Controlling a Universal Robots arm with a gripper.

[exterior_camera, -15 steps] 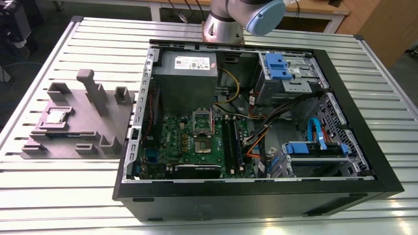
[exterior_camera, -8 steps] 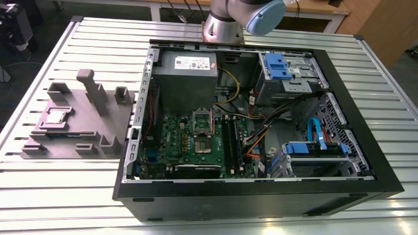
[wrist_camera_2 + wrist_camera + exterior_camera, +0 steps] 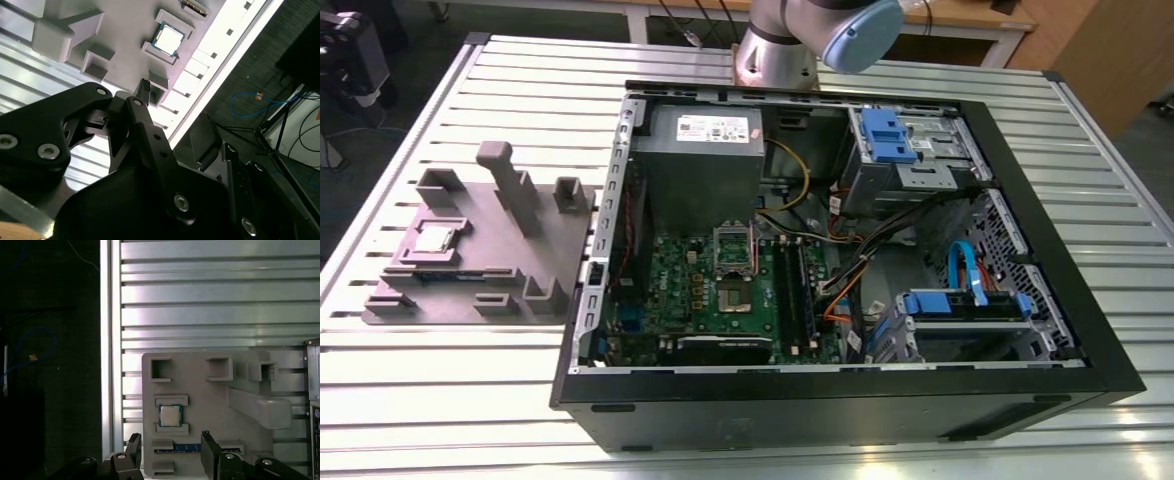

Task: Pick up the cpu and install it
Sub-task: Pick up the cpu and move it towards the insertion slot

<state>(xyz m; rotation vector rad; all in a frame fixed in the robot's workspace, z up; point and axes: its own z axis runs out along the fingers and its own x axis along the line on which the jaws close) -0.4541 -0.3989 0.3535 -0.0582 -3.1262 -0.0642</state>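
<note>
The cpu (image 3: pixel 436 238), a small square chip with a shiny metal top, lies flat in a recess of the grey holder block (image 3: pixel 507 262) at the exterior view's left. Both wrist views show the cpu (image 3: pixel 170 415) (image 3: pixel 167 38) from well above. My gripper (image 3: pixel 170 445) hangs high over the block, open, with its two black fingers (image 3: pixel 207 442) wide apart and nothing between them. The green motherboard (image 3: pixel 670 290) lies inside the open computer case (image 3: pixel 1067 330), and its cpu socket (image 3: pixel 734 265) stands open.
A memory stick (image 3: pixel 187 446) sits in a slot of the block close to the cpu. A tall post rises from the block. Cables, drive cages with blue clips (image 3: pixel 887 135) and a grey power supply (image 3: pixel 700 140) crowd the case. The slatted metal table (image 3: pixel 454 380) ends just beyond the block.
</note>
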